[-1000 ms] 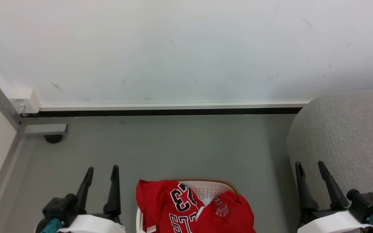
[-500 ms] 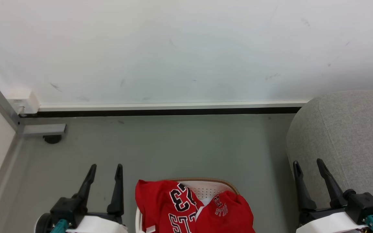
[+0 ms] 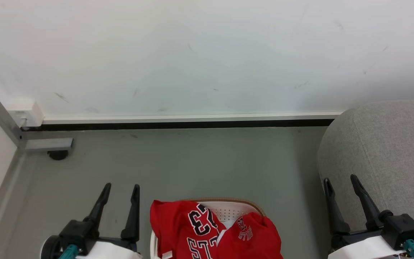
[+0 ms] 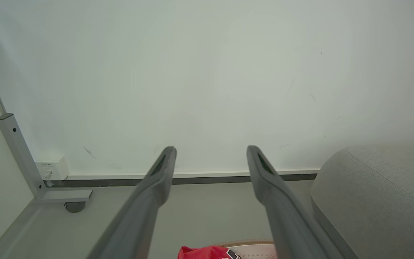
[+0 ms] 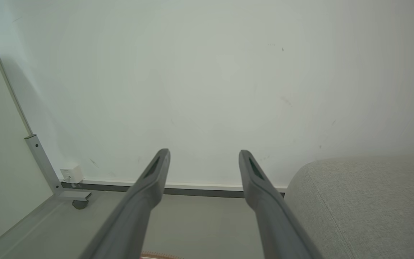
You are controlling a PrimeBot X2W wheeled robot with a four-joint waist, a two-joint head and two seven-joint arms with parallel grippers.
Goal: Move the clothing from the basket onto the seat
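Note:
The red jersey [image 3: 182, 226] with the black-and-white "23" lies heaped in the basket [image 3: 232, 208] at the head view's bottom centre. Red shorts [image 3: 255, 237] with small white lettering sit beside it on the right. The basket's tan rim and holed cream wall show behind the clothing. The grey woven seat [image 3: 390, 151] fills the right side. My left gripper [image 3: 122, 187] is open and empty, just left of the basket. My right gripper [image 3: 340, 180] is open and empty, in front of the seat's near edge. In the left wrist view a red corner of the jersey [image 4: 199, 252] shows low between the fingers.
A white wall with a dark baseboard [image 3: 178, 124] runs across the back. A grey metal post with a foot and caster [image 3: 58, 154] and a white wall socket box [image 3: 27, 113] stand at the left. Grey floor [image 3: 192, 162] lies between the basket and the wall.
My left gripper has drifted right toward the basket, and my right gripper has barely moved. The clothing and basket have not moved.

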